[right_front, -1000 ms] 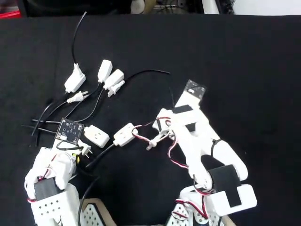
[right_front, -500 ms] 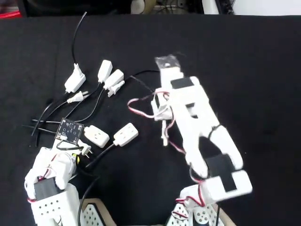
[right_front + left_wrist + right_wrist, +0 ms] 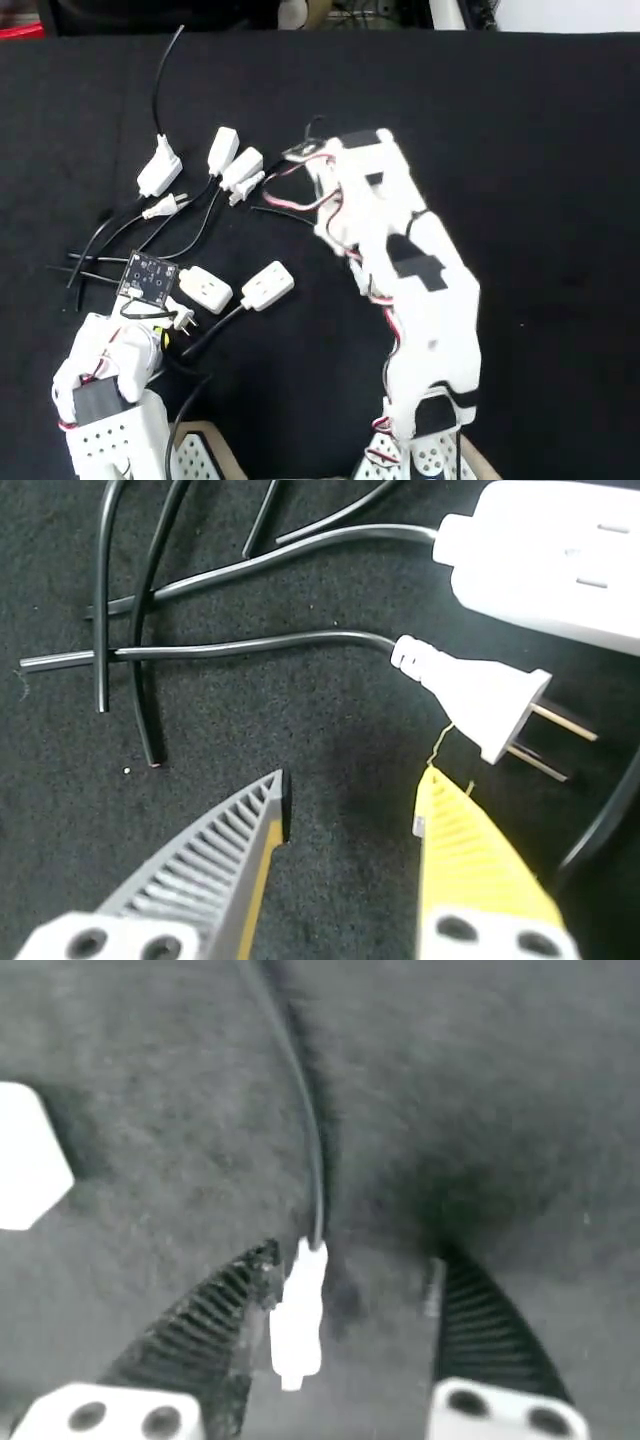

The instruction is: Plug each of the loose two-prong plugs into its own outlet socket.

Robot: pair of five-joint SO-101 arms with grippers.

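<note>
1. The left arm (image 3: 105,385) stood at the near left corner of the black table (image 3: 540,200). The left gripper (image 3: 355,780) was open, with nothing between its grey and yellow fingers. The left wrist view showed the near plug (image 3: 480,695) lying on the cloth just beyond the yellow finger, both prongs bare. The high view showed the same near plug (image 3: 183,318) only as a small white shape by the arm's tip.

2. Just beyond that plug lay the left socket (image 3: 205,288), with the right socket (image 3: 267,285) beside it. Both were white and had nothing plugged in. The left wrist view caught the left socket (image 3: 560,550) at close range, apart from the prongs.

3. The right arm (image 3: 400,250) stretched from the near edge toward the far middle of the table and covered its own tip in the high view. The right wrist view showed the right gripper (image 3: 352,1260) with its fingers spread. A slim plug (image 3: 298,1310) on a black cord (image 3: 305,1130) lay between them, close against one finger and not clamped. Its prongs could not be made out.

4. At the far left lay a far plug (image 3: 165,207). Beyond it were a white block (image 3: 160,168), a second block (image 3: 223,150) and a third block (image 3: 242,168), all on black cords.
</note>
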